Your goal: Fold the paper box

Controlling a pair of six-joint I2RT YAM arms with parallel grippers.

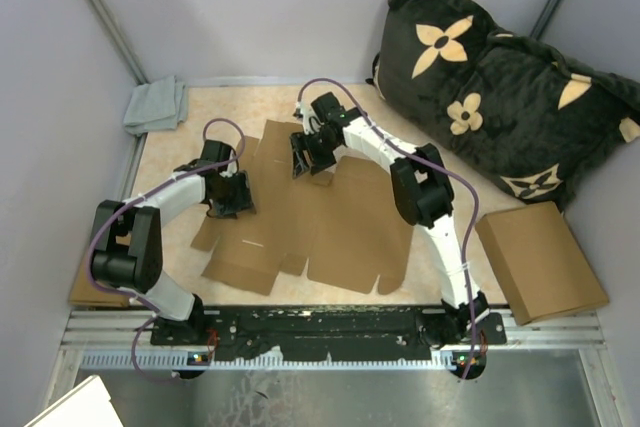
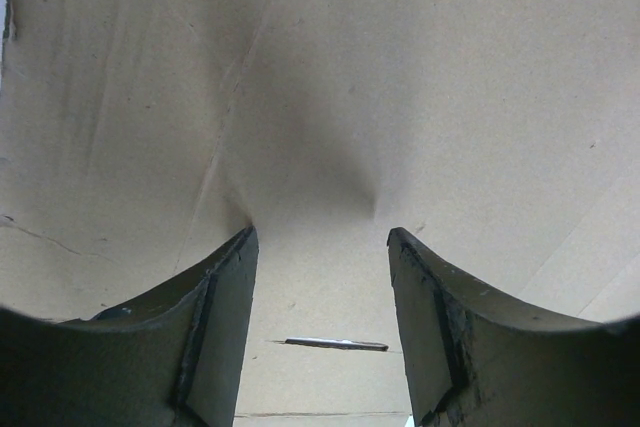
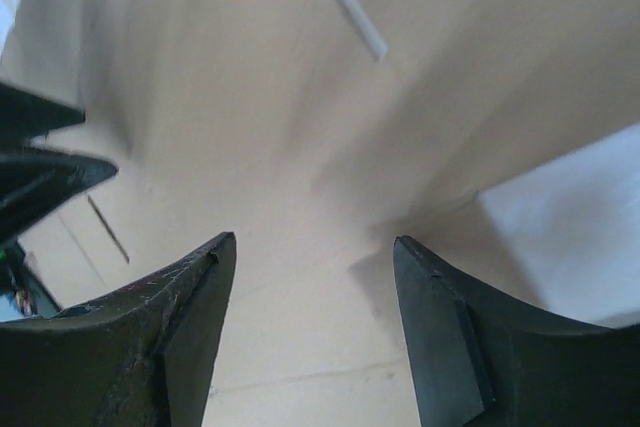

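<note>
The beige table point(image 1: 230, 107) carries the unfolded paper box point(image 1: 330, 237) at its middle, a grey cloth point(image 1: 155, 105) far left, a dark flowered pillow point(image 1: 500, 97) far right, a brown box point(image 1: 540, 259) near right, and a cardboard piece point(image 1: 82, 292) at its left edge.

The paper box point(image 1: 335, 232) is a plain brown cardboard sheet, die-cut with flaps, creases and a few narrow slits. It lies unfolded and mostly flat on the table point(image 1: 215, 107), across the middle of the frame. Its round-cornered flaps spread toward the lower edge.
</note>
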